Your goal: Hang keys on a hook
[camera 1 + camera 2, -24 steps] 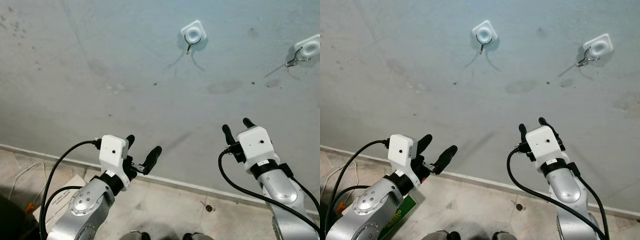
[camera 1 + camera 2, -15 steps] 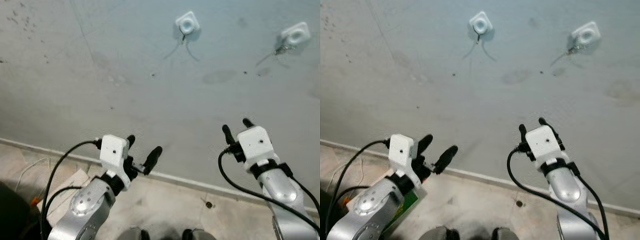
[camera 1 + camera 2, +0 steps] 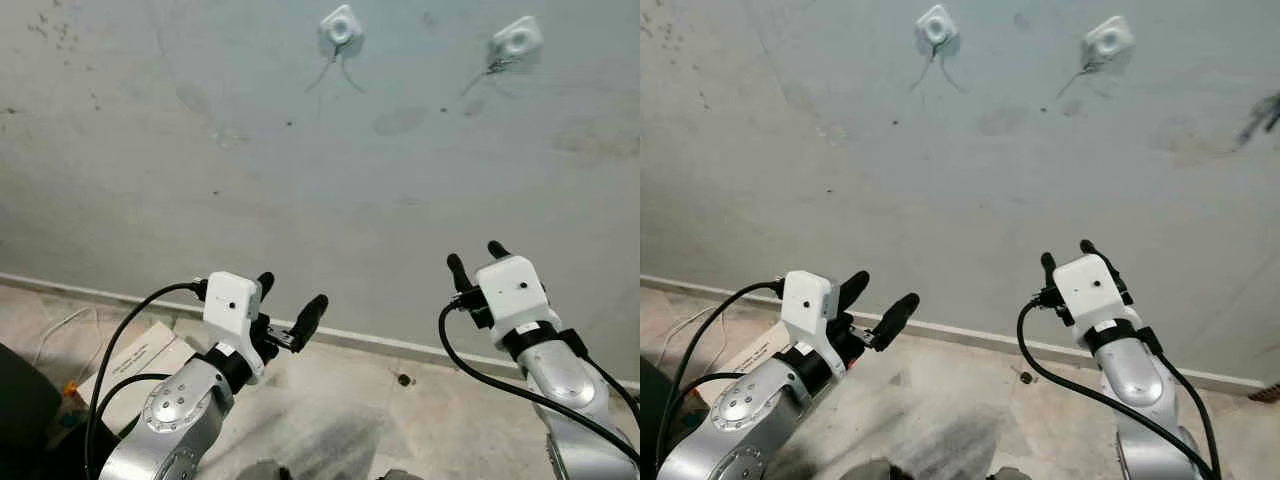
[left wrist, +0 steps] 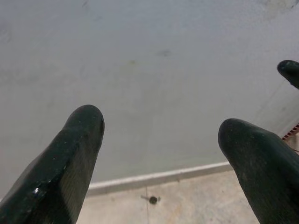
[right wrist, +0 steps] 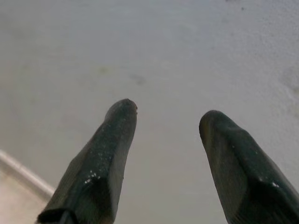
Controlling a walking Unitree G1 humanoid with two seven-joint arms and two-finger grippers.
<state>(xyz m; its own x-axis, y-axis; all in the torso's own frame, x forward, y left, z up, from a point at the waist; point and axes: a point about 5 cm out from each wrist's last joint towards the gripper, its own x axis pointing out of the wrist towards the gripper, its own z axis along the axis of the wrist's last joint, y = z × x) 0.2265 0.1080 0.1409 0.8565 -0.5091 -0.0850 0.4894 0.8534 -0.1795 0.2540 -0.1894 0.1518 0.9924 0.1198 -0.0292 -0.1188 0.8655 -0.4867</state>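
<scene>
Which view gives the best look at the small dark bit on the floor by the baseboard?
Left wrist view: the dark bit sits close and unobstructed between the left gripper fingers, just below the baseboard. Both eye views show it as a tiny speck on the floor between the arms. The right wrist view faces the wall.

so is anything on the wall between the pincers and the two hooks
Nothing visible: bare grey wall lies between the open left pincer, the open right pincer and the two hooks. Neither pincer holds keys.
</scene>
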